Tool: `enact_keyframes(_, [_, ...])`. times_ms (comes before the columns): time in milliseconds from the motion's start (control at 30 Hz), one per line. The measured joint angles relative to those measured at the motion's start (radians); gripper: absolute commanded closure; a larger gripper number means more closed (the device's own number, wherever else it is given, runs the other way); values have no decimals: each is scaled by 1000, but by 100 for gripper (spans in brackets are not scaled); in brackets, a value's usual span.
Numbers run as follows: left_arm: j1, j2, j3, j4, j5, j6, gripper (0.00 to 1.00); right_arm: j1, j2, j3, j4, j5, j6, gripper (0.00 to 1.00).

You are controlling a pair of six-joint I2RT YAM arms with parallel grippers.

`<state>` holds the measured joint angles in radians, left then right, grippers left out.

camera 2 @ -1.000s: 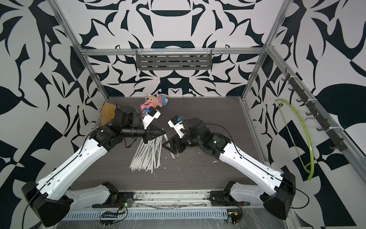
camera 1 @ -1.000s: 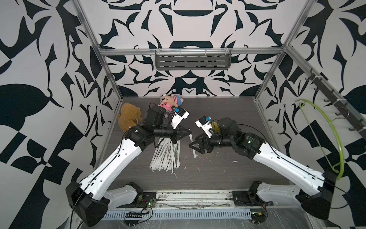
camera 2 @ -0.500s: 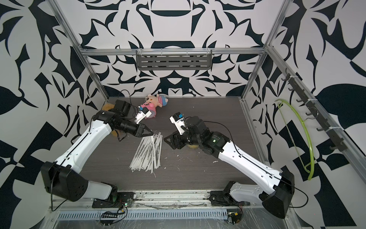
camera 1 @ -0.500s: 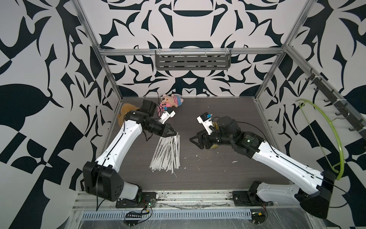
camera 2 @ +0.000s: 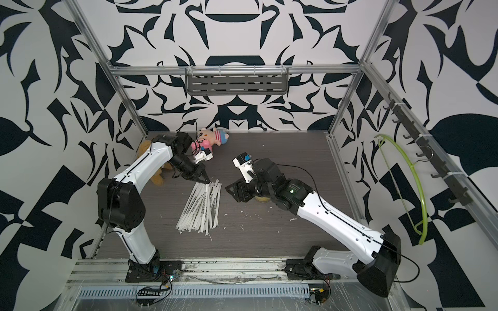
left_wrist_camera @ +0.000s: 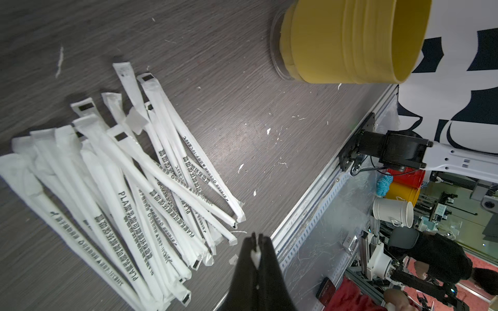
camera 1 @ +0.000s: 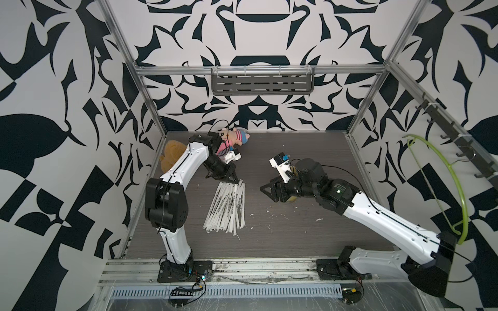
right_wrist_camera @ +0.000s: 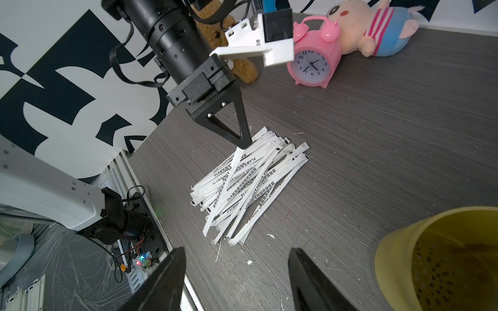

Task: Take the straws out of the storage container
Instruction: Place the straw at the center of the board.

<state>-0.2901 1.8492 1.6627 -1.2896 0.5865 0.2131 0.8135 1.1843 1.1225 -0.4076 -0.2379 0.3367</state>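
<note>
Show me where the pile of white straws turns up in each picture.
In a top view: the straws lie just left of centre.
In a top view: same place.
Left wrist: lower left.
Right wrist: centre.
Shared landmark: the left claw, pinching one straw at the pile's end.

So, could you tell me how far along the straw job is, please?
Nearly done. The straws lie piled on the table, and the yellow cup shows none inside. The left gripper pinches one straw over the pile; the right gripper is open, empty. Remaining: release that straw.
</note>
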Motion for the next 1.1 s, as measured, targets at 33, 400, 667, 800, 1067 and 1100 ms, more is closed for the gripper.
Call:
enact_keyframes(33, [6, 19, 19, -9, -2, 4, 100, 0, 0, 0, -2, 5, -2, 35])
enact_keyframes(400, [88, 108, 55, -30, 2, 23, 90, 0, 0, 0, -61, 64, -35, 34])
enact_keyframes(667, [92, 108, 56, -1, 3, 20, 77, 0, 2, 3, -85, 101, -52, 34])
enact_keyframes(800, [92, 108, 56, 10, 2, 18, 71, 0, 4, 8, -94, 105, -52, 34])
enact_keyframes(1067, [94, 108, 55, 43, -10, 14, 47, 0, 10, 38, -103, 117, -54, 34])
enact_keyframes(1100, [94, 108, 53, 51, -12, 16, 47, 0, 10, 41, -104, 120, -54, 34])
